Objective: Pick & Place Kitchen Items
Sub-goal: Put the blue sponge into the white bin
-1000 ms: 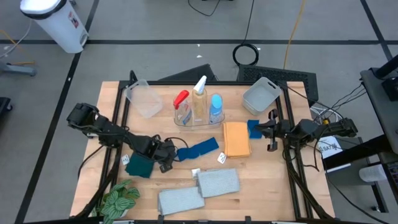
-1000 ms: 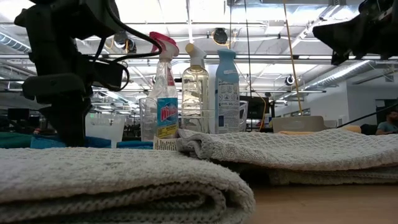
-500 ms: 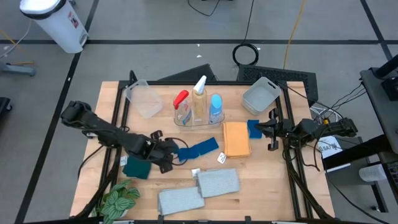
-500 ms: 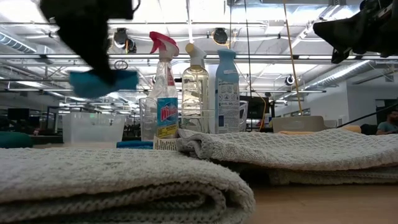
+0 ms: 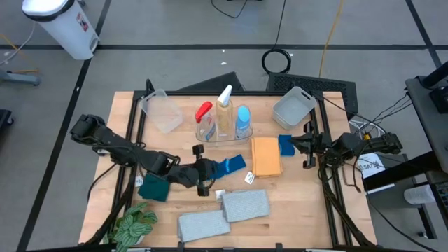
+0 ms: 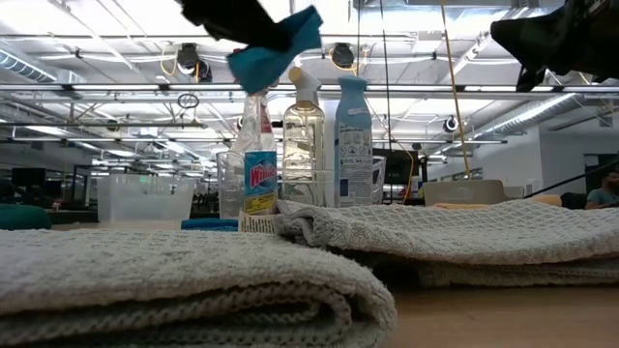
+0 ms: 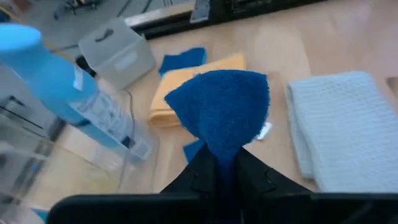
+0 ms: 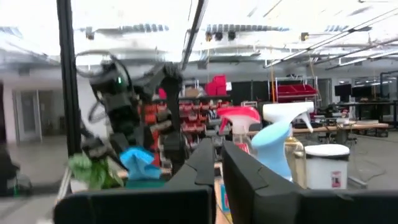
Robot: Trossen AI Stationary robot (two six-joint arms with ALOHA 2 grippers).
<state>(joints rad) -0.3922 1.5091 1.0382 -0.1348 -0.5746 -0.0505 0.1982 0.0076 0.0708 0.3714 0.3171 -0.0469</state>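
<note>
My left gripper point(image 5: 207, 173) is shut on the blue cloth point(image 5: 229, 165) and holds it near the table's middle; the low view shows the cloth point(image 6: 279, 41) high above the table. Three bottles point(image 5: 224, 120) stand in a clear tray behind it. A folded orange cloth point(image 5: 266, 156) and a folded blue cloth point(image 5: 284, 147) lie to the right. A teal cloth point(image 5: 155, 187) lies at the left and two grey towels point(image 5: 245, 204) point(image 5: 203, 225) near the front edge. My right gripper point(image 5: 298, 143) hovers shut at the right edge, above the folded blue cloth. My left gripper pinches the blue cloth between its two fingers by a bunched end point(image 7: 221, 148). The fingers come slanting from the table's left. The rest of the cloth stands out ahead of the fingertips as a crumpled flap point(image 7: 221, 106), slack and raised off the table.
A clear tub point(image 5: 162, 110) stands at the far left and a grey tub point(image 5: 294, 106) at the far right. A green plant point(image 5: 133, 225) sits at the near left corner. A small white tag point(image 5: 248, 178) lies by the orange cloth.
My left gripper has risen from the table and gone toward the right edge, rolling and tipping its fingers up from pointing down. The blue cloth, which lay flat, has come up with it and now sticks out bunched ahead of the fingers.
</note>
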